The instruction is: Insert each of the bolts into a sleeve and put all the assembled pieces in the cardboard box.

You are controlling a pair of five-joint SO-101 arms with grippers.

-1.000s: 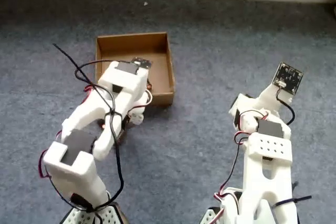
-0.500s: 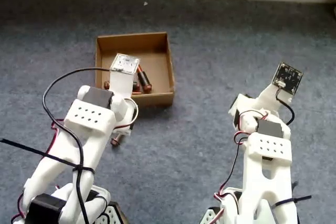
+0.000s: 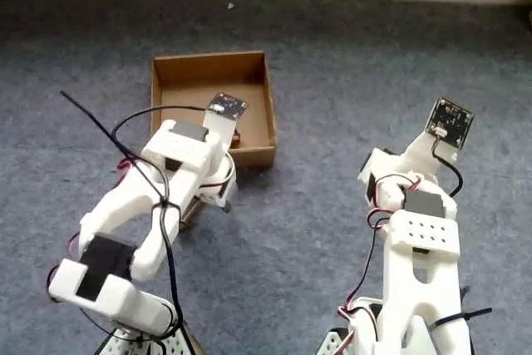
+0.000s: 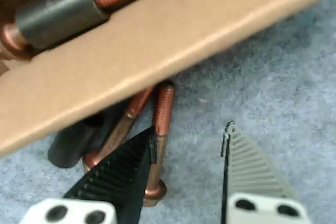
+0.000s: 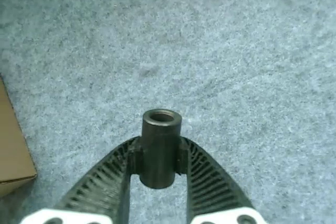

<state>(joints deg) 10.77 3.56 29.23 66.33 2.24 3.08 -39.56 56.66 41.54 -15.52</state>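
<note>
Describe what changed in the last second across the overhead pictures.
The left arm lifted back off the brown cardboard box, then swung down again to its front wall, where the open left gripper hangs over loose copper bolts on the grey carpet. Nothing was visibly grabbed or released. The right gripper stayed put, shut on the black cylindrical sleeve; the box did not move.

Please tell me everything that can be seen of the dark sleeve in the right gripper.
The sleeve is a short, dark, matte cylinder, metal or plastic by its look. Its free end shows a round bore with no bolt visible in it. The right gripper is shut on it: two ribbed fingers press its sides near the other end. Grey carpet lies behind it; nothing else touches it.
</note>
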